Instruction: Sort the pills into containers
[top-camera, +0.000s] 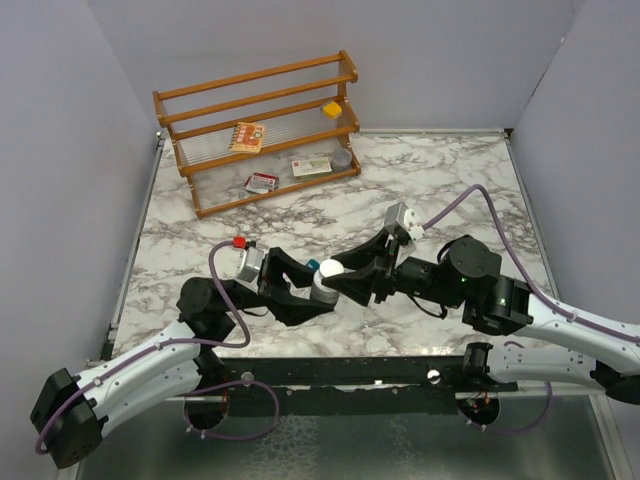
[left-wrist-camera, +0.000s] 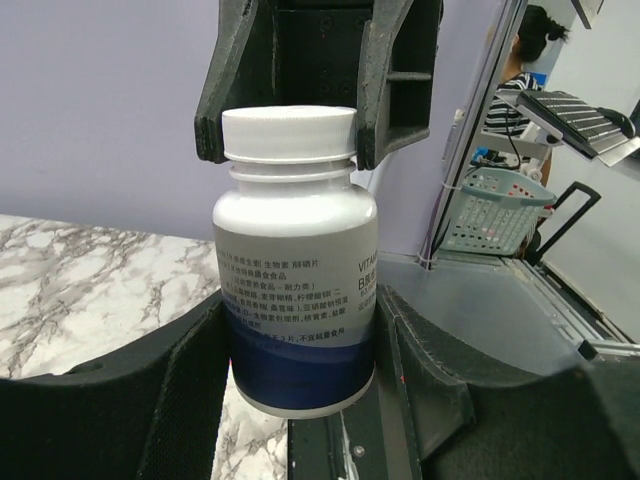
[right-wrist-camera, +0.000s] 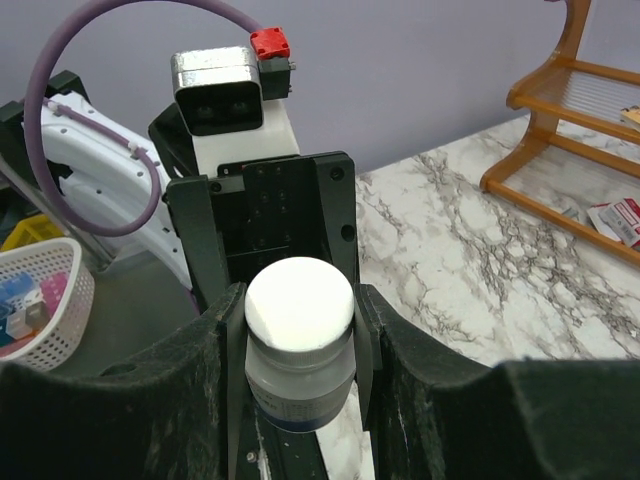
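Observation:
A white pill bottle (top-camera: 322, 288) with a white cap (right-wrist-camera: 299, 303) and a dark blue band (left-wrist-camera: 300, 375) is held between both grippers above the table's near edge. My left gripper (top-camera: 306, 292) is shut on the bottle's body, and its fingers (left-wrist-camera: 190, 380) press both sides of the lower part. My right gripper (top-camera: 338, 280) is shut on the cap, and its fingers (right-wrist-camera: 395, 350) flank it; they show from above in the left wrist view (left-wrist-camera: 395, 90). A small teal bit (top-camera: 313, 264) peeks out beside the bottle. The strip of compartments is otherwise hidden.
A wooden rack (top-camera: 260, 130) stands at the back left with packets, a yellow item (top-camera: 332, 109) and a small grey round bottle (top-camera: 342, 157). Marble table (top-camera: 450, 190). A black rail (top-camera: 330, 370) runs along the near edge. Baskets (right-wrist-camera: 35, 300) sit off the table.

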